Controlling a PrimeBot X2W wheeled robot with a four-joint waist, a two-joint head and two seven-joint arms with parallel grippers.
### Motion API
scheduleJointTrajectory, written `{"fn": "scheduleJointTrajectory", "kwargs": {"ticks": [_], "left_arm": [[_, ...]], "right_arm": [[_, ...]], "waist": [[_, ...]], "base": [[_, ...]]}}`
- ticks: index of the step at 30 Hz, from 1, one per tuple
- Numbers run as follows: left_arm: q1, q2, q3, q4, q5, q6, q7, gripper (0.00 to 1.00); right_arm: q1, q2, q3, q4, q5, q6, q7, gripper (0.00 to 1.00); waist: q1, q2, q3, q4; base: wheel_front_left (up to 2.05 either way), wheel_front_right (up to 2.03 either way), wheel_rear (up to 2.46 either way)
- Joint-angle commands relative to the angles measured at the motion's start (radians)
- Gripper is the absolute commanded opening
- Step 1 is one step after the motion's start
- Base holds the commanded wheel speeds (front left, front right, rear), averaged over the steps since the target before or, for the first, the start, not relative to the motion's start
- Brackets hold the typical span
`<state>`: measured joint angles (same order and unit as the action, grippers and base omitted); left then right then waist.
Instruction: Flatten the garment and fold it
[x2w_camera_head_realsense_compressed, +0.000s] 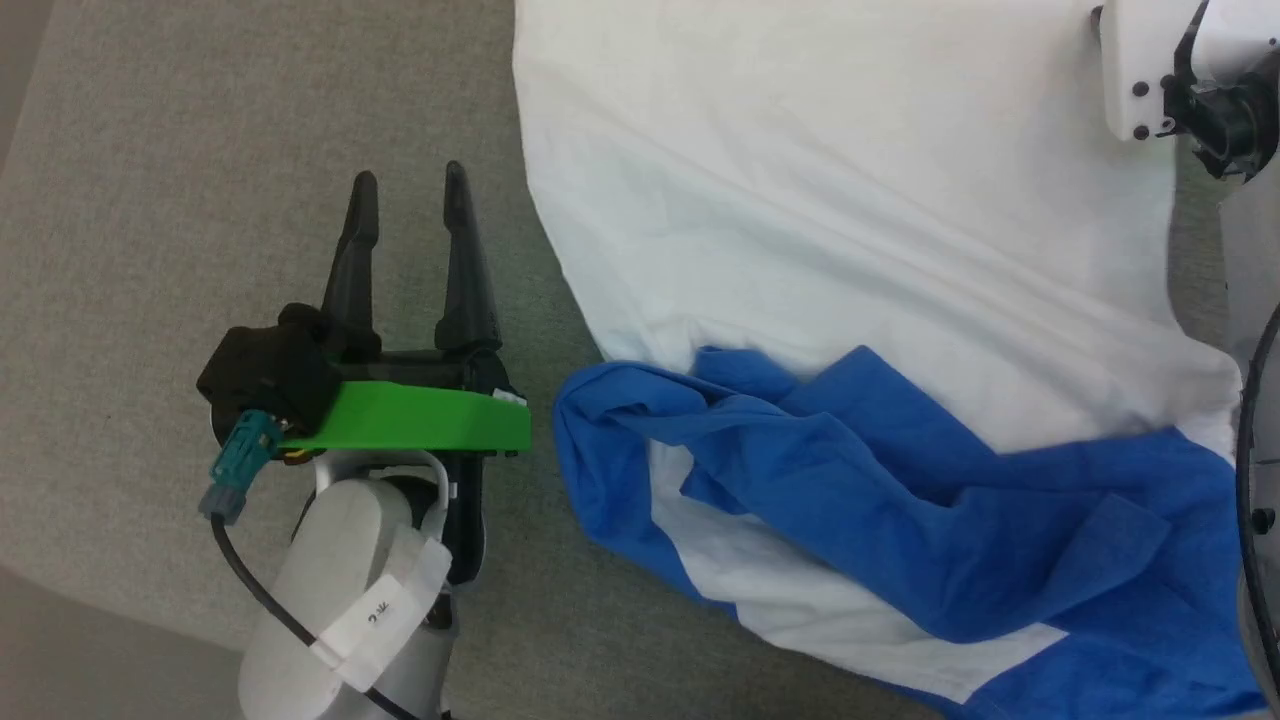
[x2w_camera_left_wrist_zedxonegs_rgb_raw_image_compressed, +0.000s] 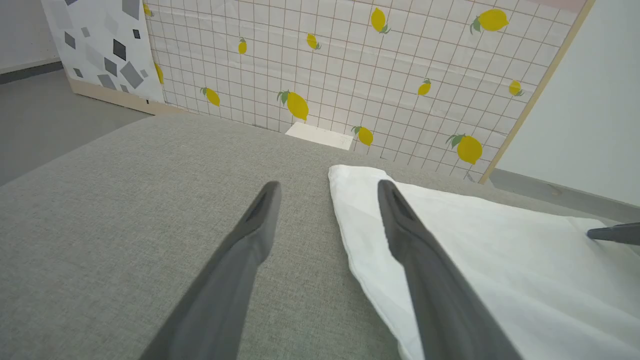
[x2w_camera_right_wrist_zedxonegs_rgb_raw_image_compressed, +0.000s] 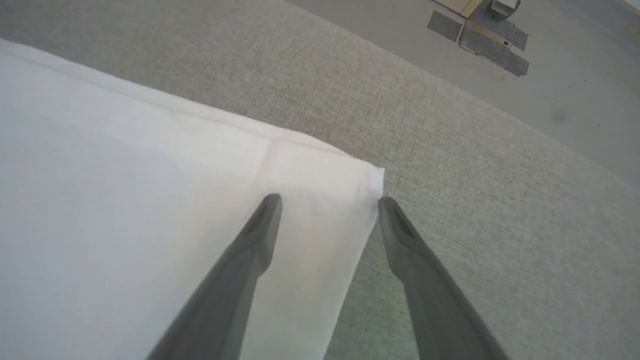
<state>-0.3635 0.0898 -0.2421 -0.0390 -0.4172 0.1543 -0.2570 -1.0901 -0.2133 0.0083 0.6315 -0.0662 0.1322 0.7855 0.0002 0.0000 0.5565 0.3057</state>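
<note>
– Describing the garment (x2w_camera_head_realsense_compressed: 820, 200), please?
– White body lies spread on the grey surface (x2w_camera_head_realsense_compressed: 200, 200); the blue part bunches at its near edge.
– Grippers?
– I see both spread: left gripper (x2w_camera_head_realsense_compressed: 410, 178) empty beside its edge, right gripper (x2w_camera_right_wrist_zedxonegs_rgb_raw_image_compressed: 330, 202) straddling 1 white corner.

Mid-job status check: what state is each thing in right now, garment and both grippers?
garment: white body spread with creases, blue part bunched up, not flat yet.
left gripper: open, empty, beside the garment's edge.
right gripper: open, straddling a white corner, gripping nothing.
</note>
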Motion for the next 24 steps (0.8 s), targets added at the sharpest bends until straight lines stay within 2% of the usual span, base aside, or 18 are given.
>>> {"fn": "scheduleJointTrajectory", "kwargs": {"ticks": [1,6,7,8,9,13,16,20,24], "left_arm": [[-0.009,-0.009,0.005,0.006,0.009,-0.01,-0.005,1.0],[-0.005,-0.024,0.015,0.019,0.019,-0.024,-0.005,1.0],[-0.005,-0.027,0.016,0.023,0.02,-0.027,-0.005,1.0],[-0.006,-0.028,0.016,0.025,0.02,-0.029,-0.005,1.0],[-0.007,-0.03,0.018,0.03,0.019,-0.032,-0.005,1.0],[-0.025,-0.03,0.023,0.054,0.016,-0.045,-0.005,1.0],[-0.065,-0.007,0.02,0.075,0.011,-0.067,0.027,1.0],[-0.177,0.06,0.025,0.109,0.01,-0.098,0.141,1.0],[-0.334,0.127,0.035,0.18,-0.009,-0.12,0.323,1.0]], "right_arm": [[-0.018,-0.005,0.005,0.022,-0.018,-0.002,-0.005,1.0],[-0.014,0.002,0.027,0.091,-0.017,-0.002,0.045,1.0],[-0.016,0.003,0.023,0.099,-0.007,-0.002,0.056,0.74],[-0.017,0.002,0.02,0.104,-0.001,-0.002,0.062,0.32],[-0.018,0.001,0.023,0.108,0.005,-0.002,0.069,0.0],[-0.032,0.0,0.018,0.103,0.042,-0.002,0.055,0.0],[-0.046,-0.002,0.02,0.09,0.065,-0.002,0.018,0.0],[-0.067,0.006,0.047,0.07,0.099,-0.002,-0.032,0.0],[-0.089,0.016,0.093,0.053,0.143,-0.002,-0.077,0.0]], "waist": [[-0.0002,0.0,0.045,0.042],[-0.0002,0.0,0.044,0.035],[-0.0002,0.0,0.043,0.033],[-0.0002,0.0,0.042,0.031],[-0.0002,0.0,0.038,0.028],[-0.0002,0.0,0.021,0.006],[-0.0002,0.0,0.001,-0.02],[-0.0002,0.0,-0.023,-0.069],[-0.0002,0.0,-0.024,-0.122]], "base": [[0.0,0.0,0.0],[0.0,0.0,0.0],[0.0,0.0,0.0],[0.0,0.0,0.0],[0.0,0.0,0.0],[0.0,0.0,0.0],[0.0,0.0,0.0],[0.0,0.0,0.0],[0.0,0.0,0.0]]}}
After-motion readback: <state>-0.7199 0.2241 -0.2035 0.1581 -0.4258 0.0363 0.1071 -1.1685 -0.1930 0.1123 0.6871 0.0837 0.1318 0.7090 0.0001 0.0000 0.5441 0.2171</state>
